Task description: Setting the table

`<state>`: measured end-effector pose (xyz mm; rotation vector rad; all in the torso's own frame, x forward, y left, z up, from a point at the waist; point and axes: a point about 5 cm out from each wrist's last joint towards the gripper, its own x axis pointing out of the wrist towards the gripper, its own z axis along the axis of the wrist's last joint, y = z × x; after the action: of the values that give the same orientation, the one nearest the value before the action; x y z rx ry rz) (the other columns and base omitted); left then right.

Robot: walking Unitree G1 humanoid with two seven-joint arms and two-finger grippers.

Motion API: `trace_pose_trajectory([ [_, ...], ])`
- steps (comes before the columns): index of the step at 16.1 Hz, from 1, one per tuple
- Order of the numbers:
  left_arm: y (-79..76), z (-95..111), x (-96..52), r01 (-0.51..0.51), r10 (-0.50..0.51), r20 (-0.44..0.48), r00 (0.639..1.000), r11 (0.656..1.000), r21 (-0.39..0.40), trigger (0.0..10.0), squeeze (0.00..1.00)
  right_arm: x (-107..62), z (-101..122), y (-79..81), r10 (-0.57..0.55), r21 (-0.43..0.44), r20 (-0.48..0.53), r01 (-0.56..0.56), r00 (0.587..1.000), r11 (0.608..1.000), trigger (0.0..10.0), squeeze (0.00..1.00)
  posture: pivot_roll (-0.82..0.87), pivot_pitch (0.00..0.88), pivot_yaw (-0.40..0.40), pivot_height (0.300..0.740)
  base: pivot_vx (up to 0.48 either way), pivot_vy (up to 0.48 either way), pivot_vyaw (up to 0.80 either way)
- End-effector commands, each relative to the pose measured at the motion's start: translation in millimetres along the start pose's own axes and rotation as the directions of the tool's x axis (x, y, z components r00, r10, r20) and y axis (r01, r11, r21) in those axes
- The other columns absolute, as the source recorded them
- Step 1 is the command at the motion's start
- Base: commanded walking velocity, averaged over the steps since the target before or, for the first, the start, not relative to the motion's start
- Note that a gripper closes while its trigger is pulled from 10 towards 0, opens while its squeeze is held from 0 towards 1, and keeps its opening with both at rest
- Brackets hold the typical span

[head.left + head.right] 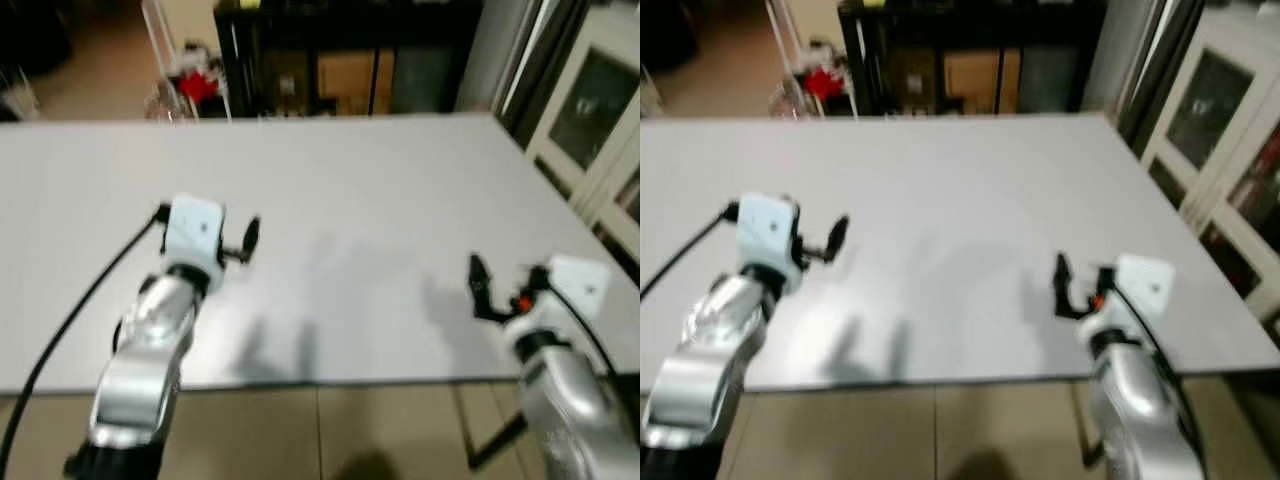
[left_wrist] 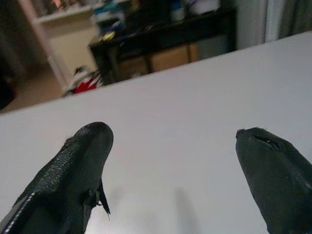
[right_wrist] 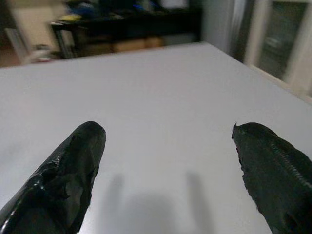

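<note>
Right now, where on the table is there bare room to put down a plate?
The white table lies bare between the left pincer and the right pincer, and from them on to its far edge by the black shelf. The only crowded spots are near the front edge, where both open pincers hover.

Big white tabletop (image 1: 330, 200), flat and smooth. Left gripper (image 2: 170, 146) above it, fingers wide apart, holding nothing. Right gripper (image 3: 168, 141) above its near edge, fingers wide apart too, holding nothing.
</note>
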<state>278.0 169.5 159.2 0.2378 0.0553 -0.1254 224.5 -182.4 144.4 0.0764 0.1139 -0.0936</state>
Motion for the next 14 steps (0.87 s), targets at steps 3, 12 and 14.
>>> trace_pose_trajectory([
  [3, 4.5, -0.8, -3.1, -0.021, 0.021, -0.01, 1.0, 1.0, 0.001, 10.0, 0.0, 5.0, 3.6, -0.3, 0.015, -0.006, 0.015, -0.015, 1.0, 1.0, 10.0, 1.0, 0.03, 0.0, 0.038, 0.74, 0.0, 0.285, 0.8],
  [12, 8.4, -1.0, -6.2, -0.03, 0.031, -0.014, 0.999, 0.999, 0.014, 10.0, 0.0, 10.3, 2.1, -0.5, -0.006, 0.047, 0.014, 0.006, 1.0, 0.999, 10.0, 0.0, 0.05, 0.0, 0.028, 0.74, 0.0, 0.247, 0.53],
  [14, 8.4, -1.3, -5.9, -0.023, 0.023, -0.016, 1.0, 1.0, 0.016, 10.0, 0.0, 9.1, 1.9, -1.2, -0.021, 0.058, 0.017, 0.02, 1.0, 0.998, 10.0, 0.0, 0.04, 0.0, 0.037, 0.74, 0.0, 0.262, 0.0],
])
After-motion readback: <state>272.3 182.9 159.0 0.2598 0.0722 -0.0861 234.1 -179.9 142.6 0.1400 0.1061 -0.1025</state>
